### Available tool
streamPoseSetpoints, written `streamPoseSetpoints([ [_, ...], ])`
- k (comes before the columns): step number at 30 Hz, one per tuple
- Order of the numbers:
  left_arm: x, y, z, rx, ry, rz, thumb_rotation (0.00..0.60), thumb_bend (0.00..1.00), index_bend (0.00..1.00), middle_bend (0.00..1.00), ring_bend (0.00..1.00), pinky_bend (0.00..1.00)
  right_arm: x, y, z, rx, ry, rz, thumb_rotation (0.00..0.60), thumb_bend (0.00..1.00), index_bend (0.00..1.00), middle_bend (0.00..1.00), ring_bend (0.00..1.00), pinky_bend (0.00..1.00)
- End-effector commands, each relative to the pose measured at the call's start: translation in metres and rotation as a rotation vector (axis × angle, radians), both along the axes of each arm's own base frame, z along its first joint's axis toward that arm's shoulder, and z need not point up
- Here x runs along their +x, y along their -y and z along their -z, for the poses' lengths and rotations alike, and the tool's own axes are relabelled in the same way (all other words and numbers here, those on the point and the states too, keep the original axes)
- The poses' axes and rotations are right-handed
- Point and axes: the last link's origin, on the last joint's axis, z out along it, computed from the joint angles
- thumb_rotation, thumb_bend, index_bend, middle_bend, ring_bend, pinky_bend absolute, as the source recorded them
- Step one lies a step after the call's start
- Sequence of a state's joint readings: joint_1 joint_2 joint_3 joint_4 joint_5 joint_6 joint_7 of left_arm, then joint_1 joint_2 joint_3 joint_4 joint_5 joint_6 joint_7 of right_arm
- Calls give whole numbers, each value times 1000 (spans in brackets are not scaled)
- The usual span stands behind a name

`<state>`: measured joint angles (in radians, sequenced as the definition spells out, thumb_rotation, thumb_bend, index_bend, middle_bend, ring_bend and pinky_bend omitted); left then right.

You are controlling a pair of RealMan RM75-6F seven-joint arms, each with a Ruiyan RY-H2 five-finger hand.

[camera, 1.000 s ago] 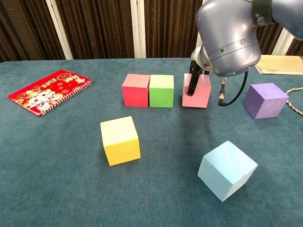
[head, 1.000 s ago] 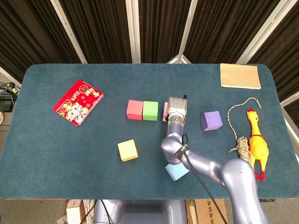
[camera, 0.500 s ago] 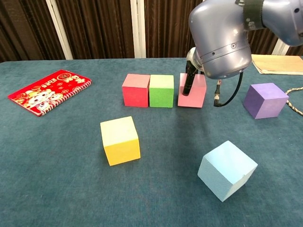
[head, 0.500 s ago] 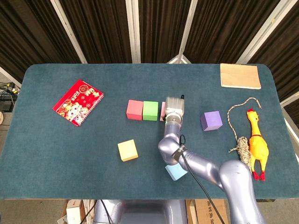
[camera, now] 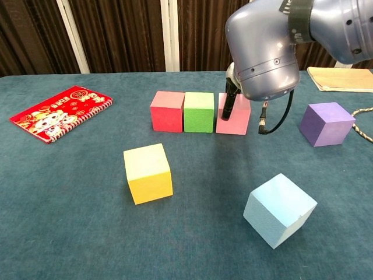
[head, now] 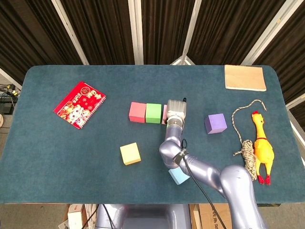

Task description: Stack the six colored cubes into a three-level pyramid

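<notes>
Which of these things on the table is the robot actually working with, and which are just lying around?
Part of the job:
red foam cube
green foam cube
pink foam cube
purple foam cube
yellow foam cube
light blue foam cube

Just lying about:
red spiral notebook
tan notepad
yellow rubber chicken
twisted rope

— What sort of place is this?
— A robot lab or test room. The worktop [head: 57, 143] wears plain teal felt, and dark curtains [head: 105, 28] with white poles close off the back.
— Anything else?
— Odd props lie scattered about: foam cubes [camera: 148, 173], a red booklet [head: 79, 104], a rubber chicken [head: 262, 145], a rope [head: 247, 150]. Loose cables [head: 7, 93] trail beside the table's edge.
</notes>
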<state>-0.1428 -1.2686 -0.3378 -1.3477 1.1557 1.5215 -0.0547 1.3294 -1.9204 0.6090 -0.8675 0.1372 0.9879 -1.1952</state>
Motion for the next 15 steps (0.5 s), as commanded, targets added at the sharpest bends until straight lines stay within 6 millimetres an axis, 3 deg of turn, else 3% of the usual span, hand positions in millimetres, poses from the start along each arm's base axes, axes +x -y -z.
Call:
streamPoseSetpoints([
  [1,0,0,0,1,0,0,600,316,146,115,6,0,1,0,1,-1,1,-2,600,802,547,520,331,0],
  [15,-1,0,-2,5,6,0,600,316,146,115,6,0,3,1,4,2,-3,-9,600,802,546,520,331,0],
])
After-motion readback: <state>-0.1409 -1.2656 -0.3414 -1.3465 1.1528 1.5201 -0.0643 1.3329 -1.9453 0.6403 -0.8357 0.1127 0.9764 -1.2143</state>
